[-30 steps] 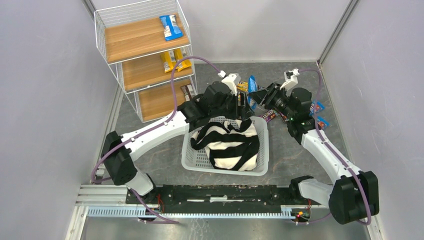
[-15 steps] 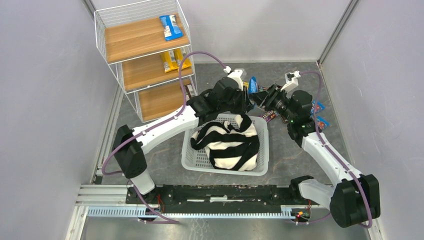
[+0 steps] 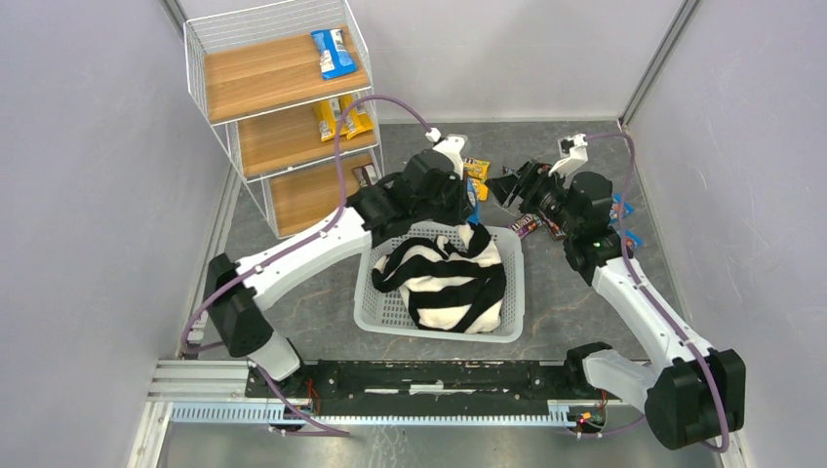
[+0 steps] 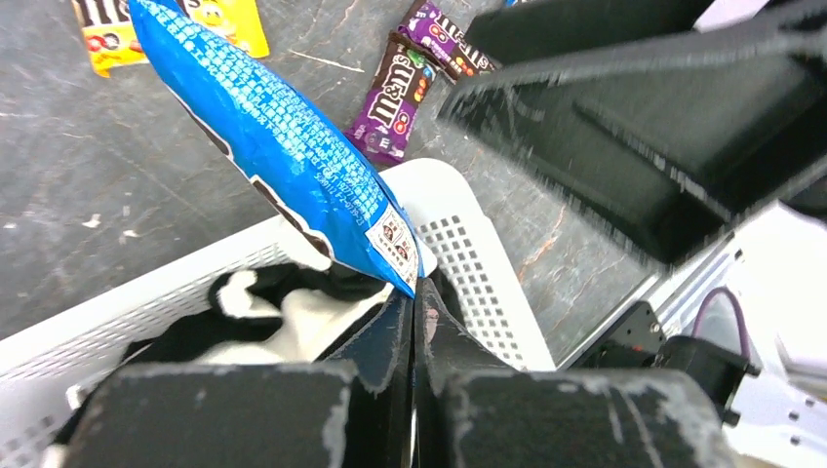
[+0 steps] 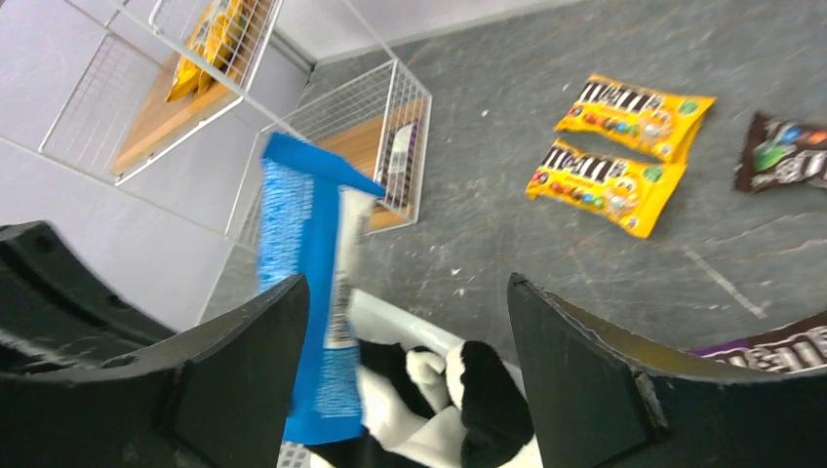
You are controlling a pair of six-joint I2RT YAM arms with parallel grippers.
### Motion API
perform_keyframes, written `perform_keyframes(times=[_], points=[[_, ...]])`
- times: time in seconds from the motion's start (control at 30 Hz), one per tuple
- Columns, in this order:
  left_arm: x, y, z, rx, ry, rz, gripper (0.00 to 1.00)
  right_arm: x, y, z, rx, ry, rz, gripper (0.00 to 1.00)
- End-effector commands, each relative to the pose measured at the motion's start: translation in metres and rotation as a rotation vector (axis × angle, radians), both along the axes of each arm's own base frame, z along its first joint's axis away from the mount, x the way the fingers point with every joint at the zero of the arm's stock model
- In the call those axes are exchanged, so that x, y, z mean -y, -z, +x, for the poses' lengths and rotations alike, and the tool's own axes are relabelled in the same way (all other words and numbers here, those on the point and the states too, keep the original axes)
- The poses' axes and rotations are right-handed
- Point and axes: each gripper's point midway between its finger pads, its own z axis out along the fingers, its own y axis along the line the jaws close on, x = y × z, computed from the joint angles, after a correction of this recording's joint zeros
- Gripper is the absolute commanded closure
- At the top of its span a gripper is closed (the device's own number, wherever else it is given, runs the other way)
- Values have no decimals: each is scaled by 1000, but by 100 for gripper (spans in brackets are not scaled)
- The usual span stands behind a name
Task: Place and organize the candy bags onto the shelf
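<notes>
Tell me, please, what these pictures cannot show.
Top view: the left gripper and most of its blue bag, under its wrist.
Top view: blue packets, mostly behind the right arm.
Right wrist view: dark packet low in the shelf, blurred.
Anything under the striped cloth.

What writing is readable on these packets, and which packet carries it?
"m&m's": purple bag.
"m&m's": yellow bag, and again on the second yellow bag beside it.
Too small to read: the fine print on the blue bag pinched in the left tool.
</notes>
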Motion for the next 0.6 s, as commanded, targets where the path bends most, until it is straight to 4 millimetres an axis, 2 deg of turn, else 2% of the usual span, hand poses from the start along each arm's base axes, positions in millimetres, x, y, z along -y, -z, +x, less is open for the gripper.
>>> perform_keyframes(times=[0.0,0.1,0.2,0.4,0.47,0.57], points=[[-39,-57,-12,145,40,25,98,24,-57,2,193,104,-118,17],[-65,-81,-12,181,44,56,98,36,-68,2,226,156,-167,15],[-95,-116,-6,229,47,51,98,44,-72,1,244,190,-201,14],[-153,-205,7,413,2,-13,98,48,-65,1,233,201,-225,13],[-170,-228,15,472,-29,-17,98,47,-63,2,226,195,-228,13],[-194,-252,32,527,-82,-10,98,47,-62,2,223,193,-236,14]])
